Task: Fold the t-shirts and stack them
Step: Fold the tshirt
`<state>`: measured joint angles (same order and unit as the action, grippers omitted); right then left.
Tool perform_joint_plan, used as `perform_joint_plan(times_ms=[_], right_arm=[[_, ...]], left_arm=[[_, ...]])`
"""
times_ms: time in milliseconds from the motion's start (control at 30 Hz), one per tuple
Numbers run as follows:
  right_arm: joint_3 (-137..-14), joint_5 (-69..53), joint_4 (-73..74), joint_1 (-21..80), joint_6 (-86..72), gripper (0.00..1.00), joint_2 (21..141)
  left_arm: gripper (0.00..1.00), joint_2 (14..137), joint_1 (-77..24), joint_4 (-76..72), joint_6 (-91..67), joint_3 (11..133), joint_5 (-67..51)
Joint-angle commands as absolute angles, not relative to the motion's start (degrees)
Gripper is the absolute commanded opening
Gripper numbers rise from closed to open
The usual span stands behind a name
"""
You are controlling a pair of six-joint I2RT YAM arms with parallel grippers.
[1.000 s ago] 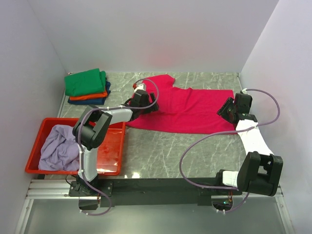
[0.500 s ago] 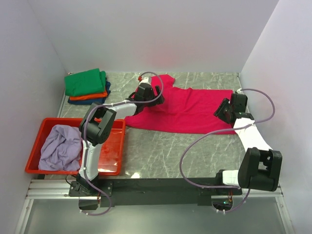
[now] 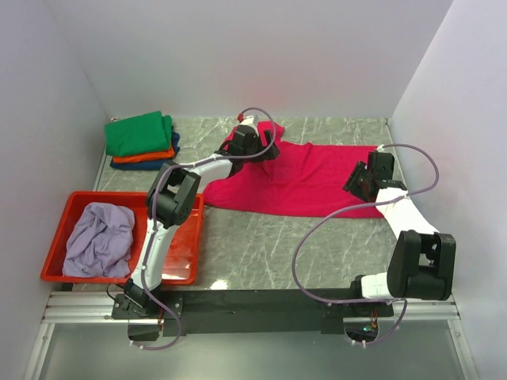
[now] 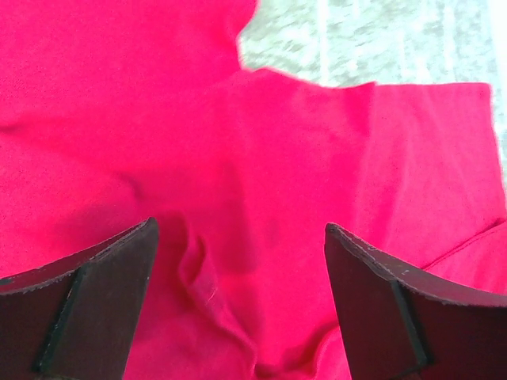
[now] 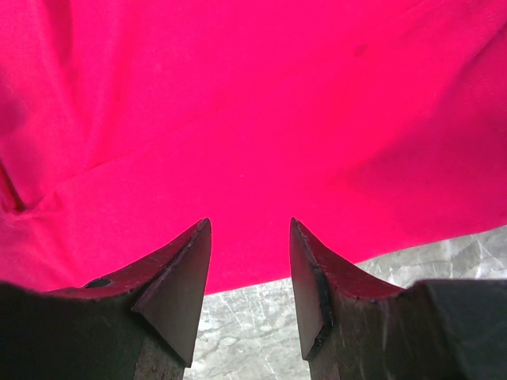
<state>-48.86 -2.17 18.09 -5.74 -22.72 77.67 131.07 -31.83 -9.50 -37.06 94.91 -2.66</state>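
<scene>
My left gripper [image 4: 240, 228] hangs wide open over the crimson-pink t-shirt [image 3: 305, 178], up at its 10 o'clock end. The shirt lies flat on the table [image 3: 261, 237], long axis 9 to 3. My right gripper [image 5: 249, 223], half open and empty, sits at the 3 o'clock edge.

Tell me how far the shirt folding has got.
Done: green cloth t-shirt, orange t-shirt, dark blue t-shirt folded, stacked back left. In hand: crimson-pink t-shirt spread out, left gripper and right gripper open over it. Left: pale lavender t-shirt crumpled in red plastic tray.
</scene>
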Motion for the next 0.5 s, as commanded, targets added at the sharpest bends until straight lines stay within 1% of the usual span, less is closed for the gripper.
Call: perform_joint_plan(times_ms=[0, 133, 267, 333, 467], right_arm=[[-51.68, -0.79, 17.75, -4.83, -21.62, 0.51, 78.57], [-51.59, -0.62, 17.67, -4.48, -21.62, 0.51, 79.10], [-51.77, -0.44, 17.75, -4.22, -21.53, 0.51, 79.63], [-51.77, -0.35, 17.84, -4.13, -21.53, 0.51, 79.72], [-51.50, -0.44, 17.67, -3.87, -21.45, 0.51, 79.63]], left_arm=[[0.92, 132.54, -32.43, -10.55, -34.81, 99.93, -5.80], [0.92, 131.40, -33.13, -12.30, -34.37, 98.97, -6.07], [0.92, 127.80, -33.31, -12.67, -35.42, 94.40, -5.63], [0.92, 125.53, -34.01, -11.86, -35.77, 91.34, -0.46], [0.94, 122.44, -34.19, -13.72, -36.47, 86.40, 3.60]])
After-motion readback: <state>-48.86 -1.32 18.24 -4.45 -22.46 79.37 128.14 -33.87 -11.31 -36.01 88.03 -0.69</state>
